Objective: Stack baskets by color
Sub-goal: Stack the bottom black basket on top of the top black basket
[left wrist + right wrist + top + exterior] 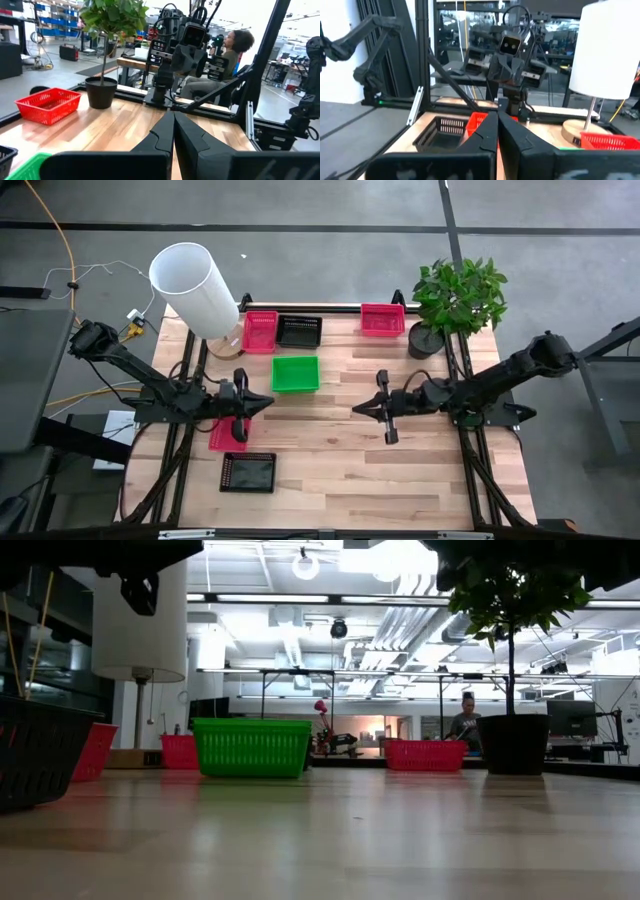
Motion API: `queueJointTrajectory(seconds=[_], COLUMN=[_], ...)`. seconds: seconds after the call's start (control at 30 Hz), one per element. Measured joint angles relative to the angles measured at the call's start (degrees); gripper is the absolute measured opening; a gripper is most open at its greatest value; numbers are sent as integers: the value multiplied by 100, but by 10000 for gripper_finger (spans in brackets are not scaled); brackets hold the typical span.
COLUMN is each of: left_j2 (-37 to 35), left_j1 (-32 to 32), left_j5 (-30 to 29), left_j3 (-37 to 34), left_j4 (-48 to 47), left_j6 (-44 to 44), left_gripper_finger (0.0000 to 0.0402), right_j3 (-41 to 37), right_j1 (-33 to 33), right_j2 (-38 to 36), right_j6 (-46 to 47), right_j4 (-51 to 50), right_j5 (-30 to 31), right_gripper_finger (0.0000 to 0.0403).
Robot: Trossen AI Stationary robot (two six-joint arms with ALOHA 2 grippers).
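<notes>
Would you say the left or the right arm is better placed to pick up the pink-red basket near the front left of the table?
Probably the left: its shut left pincer hovers right beside that pink-red basket, while the right pincer, also shut, sits across the table.

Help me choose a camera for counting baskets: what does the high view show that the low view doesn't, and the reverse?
Only the high view shows both shut grippers, left and right, and the black basket at the back. Only the low view shows the room behind, with a seated person. Both show the green basket, the plant pot and the white cylinder.
</notes>
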Motion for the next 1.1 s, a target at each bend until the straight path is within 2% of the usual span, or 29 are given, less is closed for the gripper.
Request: queueJointTrajectory(seconds=[0.63,0.73,0.9,1.1], left_j2=[0,2,114,785], left_j1=[0,0,-12,-347], left_j5=[21,315,1185,1374], left_j3=[2,2,149,942], left_j4=[-33,46,321,67], left_j6=[-223,-224,-223,141], left_gripper_finger=[0,0,0,24], right_j3=[0,0,0,0], right_j1=[0,0,0,0], right_j2=[7,7,7,7], right_j6=[486,486,486,486], right_j4=[-316,-316,-314,-321], right_j5=[-176,-170,-59,-56], right_gripper_finger=[0,0,0,0])
